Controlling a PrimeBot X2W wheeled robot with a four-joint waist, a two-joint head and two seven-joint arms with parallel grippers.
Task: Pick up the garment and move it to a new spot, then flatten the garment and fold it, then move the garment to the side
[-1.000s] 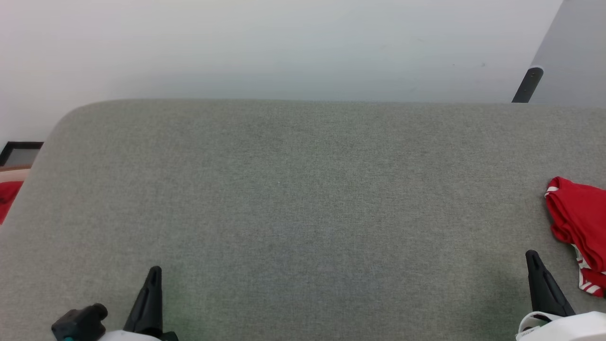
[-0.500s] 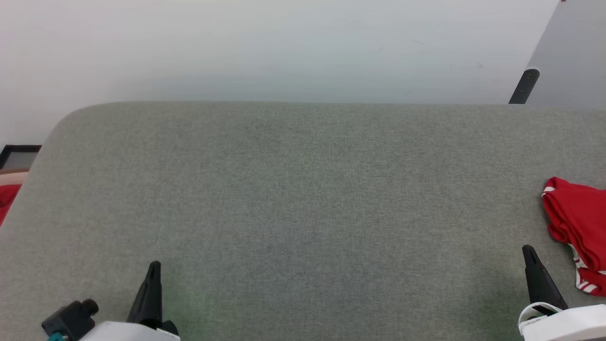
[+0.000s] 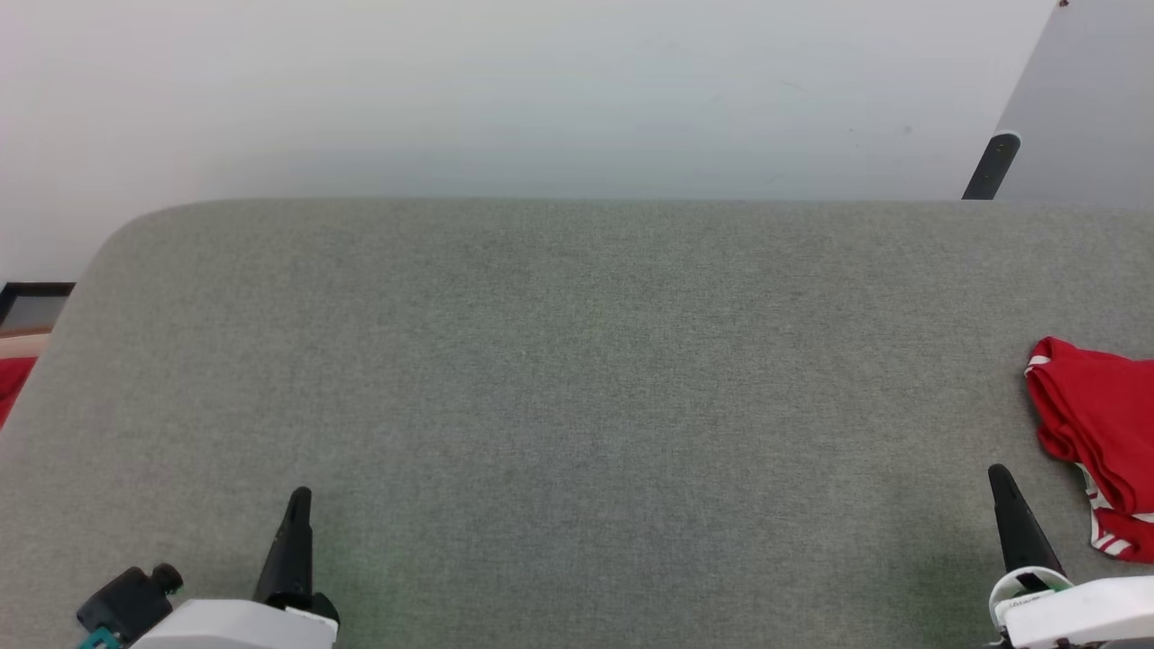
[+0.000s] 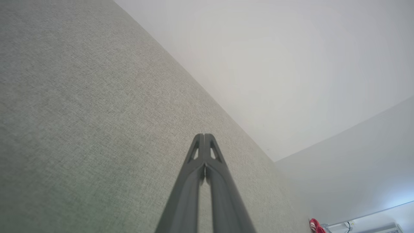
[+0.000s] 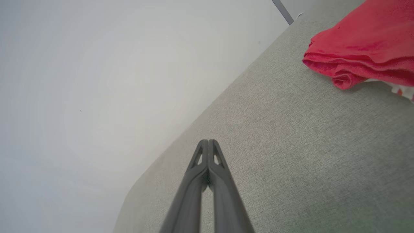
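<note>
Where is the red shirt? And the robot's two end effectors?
shirt [image 3: 1095, 406], head view, red cloth.
left end effector [image 3: 300, 496], head view, shut fingertips.
right end effector [image 3: 997, 474], head view, shut fingertips.

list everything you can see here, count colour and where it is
garment: one, red with red-and-white striped trim, bunched at the table's right edge
table: one, grey-green fabric top, across the head view
wall: one, white, behind the table
post: one, dark, beyond the table's far right corner
red item: one, red, past the table's left edge, too cut off to identify
left tool: one, dark, shut, empty, lower left
right tool: one, dark, shut, empty, lower right, apart from the garment
</note>
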